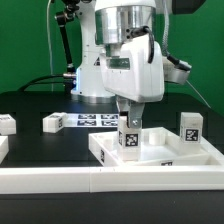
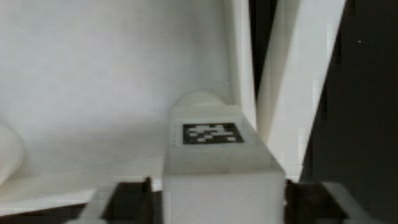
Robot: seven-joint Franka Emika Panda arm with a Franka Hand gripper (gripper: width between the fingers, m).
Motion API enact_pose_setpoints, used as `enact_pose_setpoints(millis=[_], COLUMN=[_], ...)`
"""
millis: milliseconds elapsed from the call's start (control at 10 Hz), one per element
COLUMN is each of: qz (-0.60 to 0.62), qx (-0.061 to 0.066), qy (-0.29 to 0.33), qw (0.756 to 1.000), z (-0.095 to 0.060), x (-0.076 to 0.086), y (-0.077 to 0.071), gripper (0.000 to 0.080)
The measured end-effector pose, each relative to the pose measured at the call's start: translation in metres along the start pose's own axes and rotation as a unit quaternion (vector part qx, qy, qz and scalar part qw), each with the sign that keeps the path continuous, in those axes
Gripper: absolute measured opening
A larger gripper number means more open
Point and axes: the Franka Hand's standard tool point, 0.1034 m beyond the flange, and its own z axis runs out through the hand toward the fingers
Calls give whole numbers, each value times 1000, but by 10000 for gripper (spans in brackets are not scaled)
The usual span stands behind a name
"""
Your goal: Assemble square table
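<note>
item: large white plastic square tray-like table top (image 1: 165,152), flat on the black table (image 1: 40,105), near the exterior view's right. item: small white block leg with a black-and-white tag (image 1: 130,138), upright in the tray's corner nearest the long white rail (image 1: 60,180). hand (image 1: 129,122): fingers (image 2: 128,198) flank the leg; clenched or released, cannot tell. three more legs stand loose around. handling note, as judgement: keep the leg vertical and seated, lift straight off without nudging.
</note>
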Motion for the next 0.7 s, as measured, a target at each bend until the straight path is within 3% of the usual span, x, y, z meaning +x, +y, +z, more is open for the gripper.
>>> enact_pose_setpoints(millis=[200, 500, 700], qz=[-13, -199, -251], qx=[0, 2, 6], qy=[0, 1, 5], qw=[1000, 980, 968], z=[0, -1, -1], x=[0, 0, -1], y=[0, -3, -2], gripper=[626, 648, 649])
